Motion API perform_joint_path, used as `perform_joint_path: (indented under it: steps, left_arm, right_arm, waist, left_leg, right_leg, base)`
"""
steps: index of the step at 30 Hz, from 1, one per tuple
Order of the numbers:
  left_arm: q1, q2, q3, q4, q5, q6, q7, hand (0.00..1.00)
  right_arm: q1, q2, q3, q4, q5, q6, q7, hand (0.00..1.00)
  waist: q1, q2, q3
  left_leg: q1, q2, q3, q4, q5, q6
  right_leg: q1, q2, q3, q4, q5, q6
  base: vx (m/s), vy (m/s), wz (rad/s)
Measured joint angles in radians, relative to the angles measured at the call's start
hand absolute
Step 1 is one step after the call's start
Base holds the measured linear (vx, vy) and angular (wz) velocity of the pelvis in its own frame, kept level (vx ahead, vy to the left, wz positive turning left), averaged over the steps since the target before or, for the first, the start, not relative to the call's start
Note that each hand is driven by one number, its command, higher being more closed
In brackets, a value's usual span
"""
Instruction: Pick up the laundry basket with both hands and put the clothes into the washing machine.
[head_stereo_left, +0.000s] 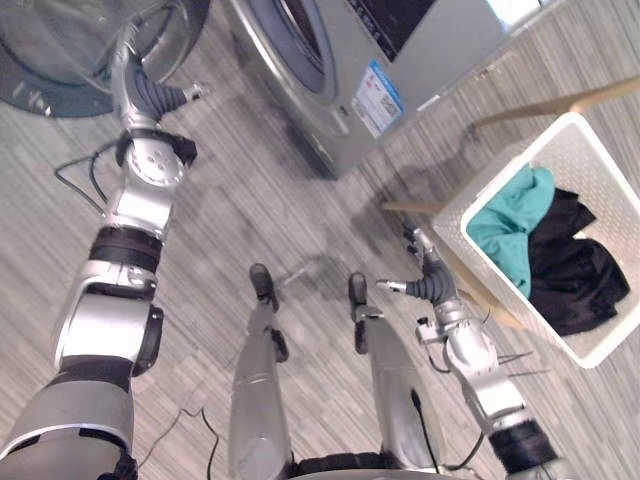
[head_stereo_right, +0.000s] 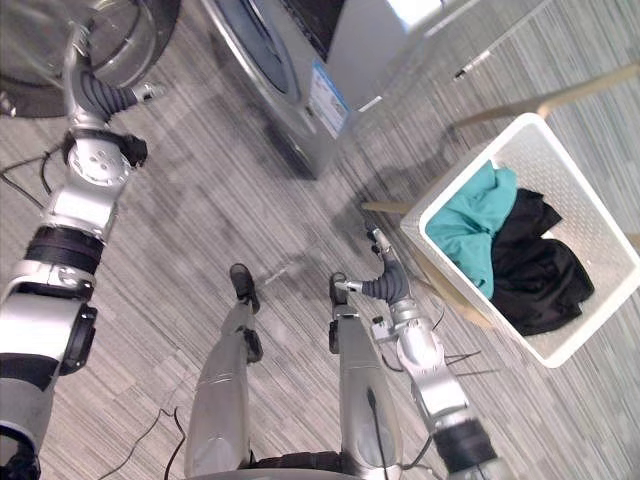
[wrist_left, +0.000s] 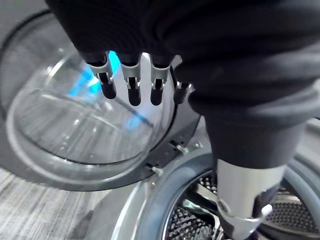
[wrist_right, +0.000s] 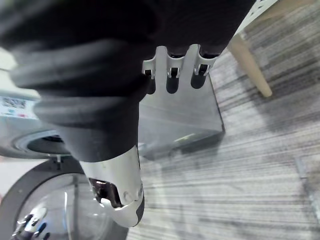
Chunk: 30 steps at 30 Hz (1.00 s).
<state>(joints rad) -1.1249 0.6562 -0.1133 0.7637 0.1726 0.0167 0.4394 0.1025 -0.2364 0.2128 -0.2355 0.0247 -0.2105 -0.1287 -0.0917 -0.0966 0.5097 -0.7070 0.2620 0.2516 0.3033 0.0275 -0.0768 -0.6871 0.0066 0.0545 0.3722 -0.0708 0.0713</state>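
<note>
White perforated plastic laundry basket (head_stereo_left: 597, 165), right, on pale wooden legs (head_stereo_left: 560, 102): not yet lifted, holding 1 teal garment (head_stereo_left: 510, 225) and 1 black garment (head_stereo_left: 575, 270). Silver-grey front-loading washing machine (head_stereo_left: 370, 60), far: round glass door (head_stereo_left: 90, 40) open, loading apparently still to do. Left hand (head_stereo_left: 140, 85) released by the door; right hand (head_stereo_left: 428, 270) released, just beside the basket.

Laundry room: washing machine (head_stereo_left: 345, 110), laundry basket (head_stereo_left: 600, 180) holding clothes (head_stereo_left: 540, 245).

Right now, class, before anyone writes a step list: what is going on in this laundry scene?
The robot stands between a washing machine and a white laundry basket. Its left hand is up by the open door, fingers straight, holding nothing. Its right hand hangs open beside the basket, not gripping it. A teal garment and a black garment lie in the basket, which is not yet picked up.
</note>
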Motion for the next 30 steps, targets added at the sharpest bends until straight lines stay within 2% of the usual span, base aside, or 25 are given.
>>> perform_joint_path:
  steps: [2, 6, 10, 12, 14, 17, 19, 21, 25, 26, 27, 29, 30]
  left_arm:
    - [-0.007, 0.006, 0.023, -0.001, 0.025, 0.008, 0.002, 0.00]
    - [-0.012, -0.025, 0.052, -0.035, 0.058, -0.012, -0.016, 0.00]
    - [0.015, -0.049, 0.200, -0.034, 0.075, 0.000, -0.023, 0.00]
    - [0.043, -0.051, 0.248, -0.033, 0.081, 0.012, -0.023, 0.00]
    - [0.077, -0.065, 0.305, -0.010, 0.085, 0.051, -0.025, 0.00]
    - [0.167, -0.085, 0.362, 0.003, 0.084, 0.104, -0.026, 0.00]
    - [0.214, -0.107, 0.366, 0.002, 0.084, 0.110, -0.025, 0.00]
    - [0.291, -0.170, 0.358, -0.031, 0.079, 0.109, -0.024, 0.00]
    - [0.501, -0.303, 0.310, -0.148, 0.032, 0.091, -0.022, 0.00]
    - [0.598, -0.360, 0.277, -0.194, 0.019, 0.074, -0.024, 0.00]
    - [0.715, -0.429, 0.254, -0.225, 0.013, 0.057, -0.024, 0.00]
    - [0.861, -0.497, 0.184, -0.215, 0.004, 0.046, -0.041, 0.00]
    - [0.939, -0.528, 0.146, -0.195, 0.004, 0.037, -0.052, 0.00]
  right_arm:
    - [0.036, 0.013, -0.030, -0.041, 0.001, -0.011, -0.003, 0.00]
    - [0.075, 0.049, -0.058, -0.071, 0.002, -0.011, -0.009, 0.00]
    - [0.112, 0.058, -0.060, -0.120, 0.001, -0.012, -0.010, 0.00]
    - [0.130, 0.057, -0.060, -0.143, 0.001, -0.013, -0.013, 0.00]
    - [0.143, 0.057, -0.062, -0.150, 0.002, -0.016, -0.014, 0.00]
    - [0.147, 0.056, -0.060, -0.151, 0.002, -0.016, -0.015, 0.00]
    - [0.148, 0.055, -0.060, -0.152, 0.002, -0.016, -0.020, 0.00]
    - [0.147, 0.055, -0.060, -0.152, 0.000, -0.014, -0.023, 0.00]
    - [0.145, 0.071, -0.061, -0.153, -0.007, 0.001, -0.032, 0.00]
    - [0.144, 0.085, -0.068, -0.152, -0.018, 0.006, -0.044, 0.00]
    - [0.145, 0.102, -0.084, -0.138, -0.028, 0.018, -0.044, 0.00]
    - [0.135, 0.116, -0.123, -0.072, -0.052, 0.027, -0.047, 0.00]
    - [0.125, 0.115, -0.156, -0.007, -0.063, 0.032, -0.047, 0.00]
  waist:
    - [-0.006, -0.008, 0.004]
    - [-0.004, -0.014, 0.004]
    - [-0.002, -0.014, 0.004]
    - [0.003, -0.014, 0.004]
    - [0.020, -0.013, 0.005]
    - [0.027, -0.013, 0.005]
    - [0.030, -0.012, 0.004]
    - [0.057, -0.011, 0.004]
    - [0.058, -0.011, 0.002]
    - [0.058, -0.010, -0.002]
    - [0.059, -0.002, -0.057]
    - [0.066, 0.009, -0.135]
    - [0.064, 0.023, -0.159]
  left_leg:
    - [-0.042, 0.018, 0.004, 0.034, -0.017, 0.003]
    - [-0.070, 0.040, 0.030, 0.064, -0.021, 0.005]
    - [-0.060, 0.053, 0.051, 0.060, -0.023, 0.006]
    - [-0.052, 0.053, 0.052, 0.055, -0.022, 0.006]
    - [-0.035, 0.049, 0.053, 0.051, -0.021, 0.005]
    - [0.016, 0.030, 0.036, 0.034, -0.018, 0.002]
    - [0.044, 0.014, 0.023, 0.018, -0.016, -0.001]
    - [0.087, -0.005, 0.012, 0.013, -0.016, -0.001]
    - [0.196, -0.032, 0.008, 0.011, -0.018, 0.002]
    - [0.249, -0.040, 0.018, 0.008, -0.029, 0.010]
    - [0.271, -0.043, 0.033, 0.010, -0.046, 0.011]
    - [0.314, -0.056, 0.062, -0.007, -0.058, 0.011]
    - [0.363, -0.060, 0.084, -0.026, -0.062, 0.011]
  right_leg:
    - [-0.021, 0.010, 0.004, -0.022, 0.016, 0.003]
    - [-0.034, 0.016, 0.001, -0.024, 0.021, 0.007]
    - [-0.034, 0.024, 0.001, -0.024, 0.021, 0.005]
    - [-0.032, 0.024, 0.000, -0.020, 0.021, 0.005]
    - [-0.026, 0.017, -0.022, -0.002, 0.020, 0.004]
    - [0.029, -0.002, -0.057, 0.010, -0.004, -0.023]
    - [0.054, -0.018, -0.079, 0.025, -0.024, -0.028]
    - [0.096, -0.037, -0.098, 0.050, -0.048, -0.031]
    - [0.216, -0.068, -0.132, 0.070, -0.084, -0.028]
    - [0.269, -0.080, -0.134, 0.072, -0.104, -0.023]
    - [0.284, -0.083, -0.132, 0.074, -0.117, -0.018]
    - [0.305, -0.079, -0.097, 0.058, -0.125, -0.011]
    - [0.335, -0.078, -0.071, 0.039, -0.126, -0.008]
  base:
    - [0.02, 0.031, -0.31]
    - [0.04, 0.013, -0.08]
    - [0.05, -0.018, -0.08]
    - [0.06, -0.024, -0.02]
    - [0.04, -0.021, 0.05]
    - [0.04, -0.004, 0.33]
    - [0.03, -0.004, 0.43]
    - [0.05, -0.004, 0.44]
    - [0.06, 0.000, 0.42]
    - [0.03, 0.004, 0.14]
    - [0.04, 0.004, 0.02]
    - [0.08, 0.021, -0.36]
    - [0.09, 0.022, -0.50]
